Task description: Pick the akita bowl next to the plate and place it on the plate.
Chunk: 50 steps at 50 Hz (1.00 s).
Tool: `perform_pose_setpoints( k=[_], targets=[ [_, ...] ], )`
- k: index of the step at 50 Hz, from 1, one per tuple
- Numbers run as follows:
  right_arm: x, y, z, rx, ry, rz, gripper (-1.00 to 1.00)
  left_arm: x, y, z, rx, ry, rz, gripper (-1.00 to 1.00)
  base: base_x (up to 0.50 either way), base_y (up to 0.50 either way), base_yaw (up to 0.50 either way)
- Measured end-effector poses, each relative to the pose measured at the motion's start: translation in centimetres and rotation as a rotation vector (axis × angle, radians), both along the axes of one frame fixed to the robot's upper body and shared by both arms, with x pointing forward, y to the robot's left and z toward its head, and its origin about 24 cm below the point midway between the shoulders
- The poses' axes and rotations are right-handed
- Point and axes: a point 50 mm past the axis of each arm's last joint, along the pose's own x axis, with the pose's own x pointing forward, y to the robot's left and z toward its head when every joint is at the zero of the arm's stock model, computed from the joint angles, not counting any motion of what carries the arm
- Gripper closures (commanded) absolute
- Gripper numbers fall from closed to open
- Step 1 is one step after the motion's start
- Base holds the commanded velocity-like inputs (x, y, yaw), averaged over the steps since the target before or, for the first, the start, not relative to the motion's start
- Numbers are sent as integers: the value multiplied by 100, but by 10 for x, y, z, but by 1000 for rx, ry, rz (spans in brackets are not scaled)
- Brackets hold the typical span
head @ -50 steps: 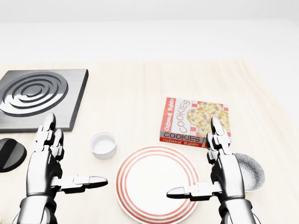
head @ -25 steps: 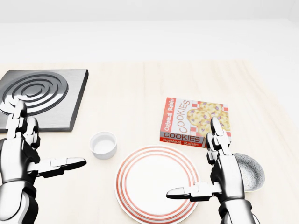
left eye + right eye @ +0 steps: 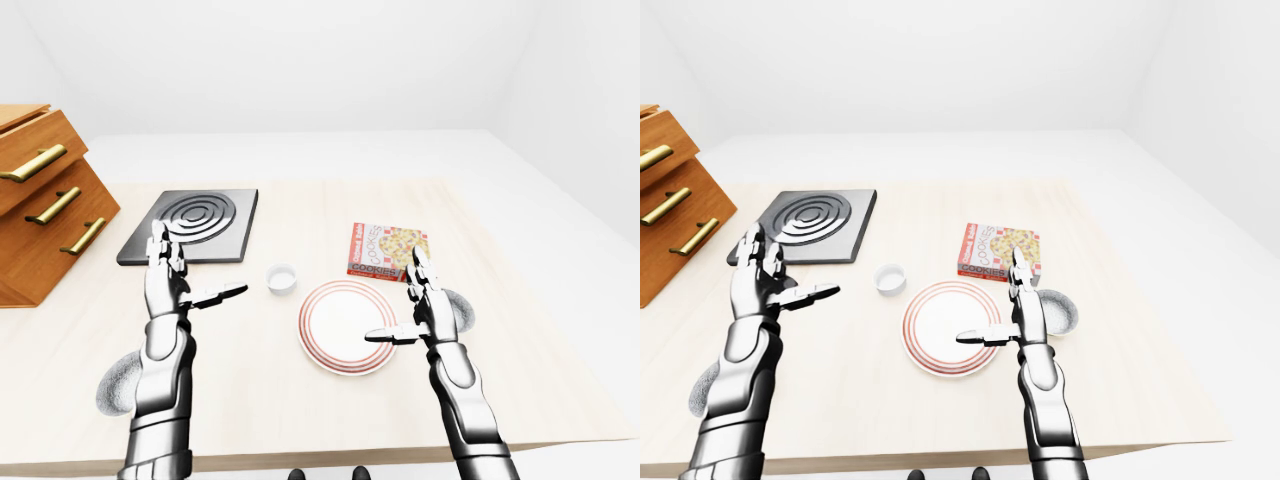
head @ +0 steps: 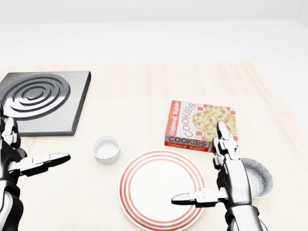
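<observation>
The speckled grey akita bowl (image 4: 257,176) sits on the pale wooden desk (image 4: 144,96), just right of the red-ringed white plate (image 4: 161,188), partly hidden by the chrome right hand (image 4: 226,178). That hand hovers over the plate's right rim, fingers (image 4: 192,198) spread apart, holding nothing. The cookie box (image 4: 199,125) lies above the plate, a small white cup (image 4: 106,149) to its upper left. Far left of the plate, the left hand (image 4: 21,161) hangs with fingers splayed.

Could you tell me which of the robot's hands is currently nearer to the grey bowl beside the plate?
Right. The right hand hangs open directly beside the grey bowl, partly covering it in the head view. The left hand is open far across the plate, at the view's left edge.
</observation>
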Motion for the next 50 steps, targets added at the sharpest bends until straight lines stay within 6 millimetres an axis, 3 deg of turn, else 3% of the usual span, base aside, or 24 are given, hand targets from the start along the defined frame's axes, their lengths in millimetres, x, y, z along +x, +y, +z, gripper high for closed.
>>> perform_pose_setpoints(
  k=[21,29,32,42,50],
  targets=[
    [-2,-1,0,0,0,-11,-100,-1,6,-4,-5,1,22,-100,0,0,0],
    [-6,-3,11,11,-7,-26,-100,-2,7,-5,-12,3,25,-100,0,0,0],
    [-8,-8,23,17,-14,-44,-100,-3,7,-5,-15,5,25,-100,0,0,0],
    [-30,-22,84,-22,-278,-83,-100,-4,8,-5,-22,8,26,-100,0,0,0],
    [-54,-23,124,-203,-443,-83,-100,-4,8,-5,-28,10,28,-100,0,0,0]
  ],
)
